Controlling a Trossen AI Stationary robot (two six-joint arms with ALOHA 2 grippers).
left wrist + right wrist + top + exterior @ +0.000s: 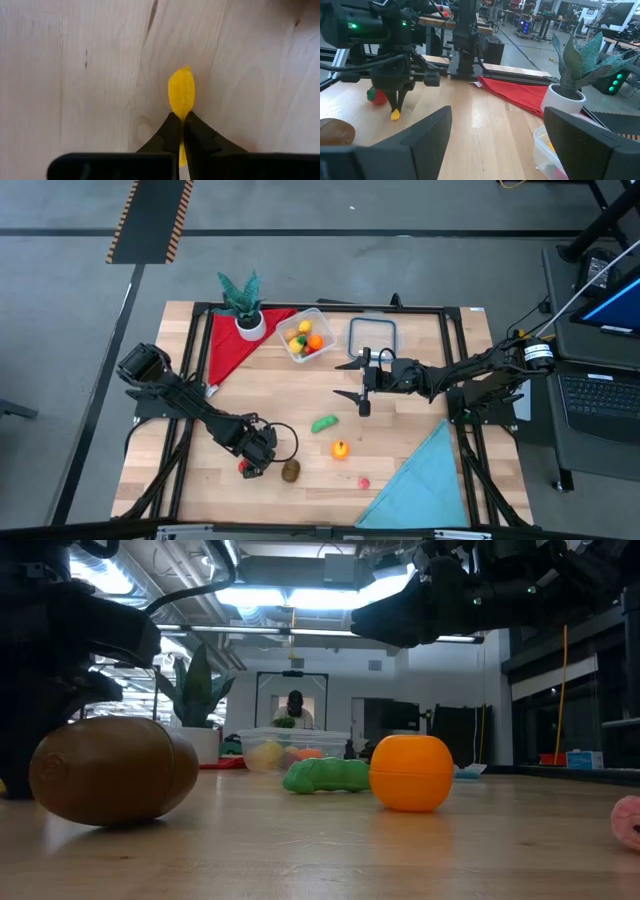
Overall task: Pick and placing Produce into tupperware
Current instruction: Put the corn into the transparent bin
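Observation:
The tupperware (308, 335) stands on the far middle of the table with several produce pieces inside. A green piece (323, 423), an orange one (341, 449), a pink one (364, 482), a brown one (290, 471) and a red one (246, 468) lie on the near part of the table. My left gripper (254, 458) is at the near left, beside the red piece (377, 96), pointing down and shut on a small yellow piece (181, 92). My right gripper (352, 380) hovers open over the table's middle, touching nothing. My left gripper (182, 117) pinches the yellow piece by its upper end (181, 114) between the two fingertips, coming from above and pointing down. The piece hangs below the fingers (395, 115). Whether its lower tip rests on the table I cannot tell.
A flat clear lid (373, 335) lies right of the tupperware. A red cloth (232, 345) and a potted plant (243, 305) sit at the far left, and a blue cloth (425, 480) at the near right corner. Bare wood lies between the arms.

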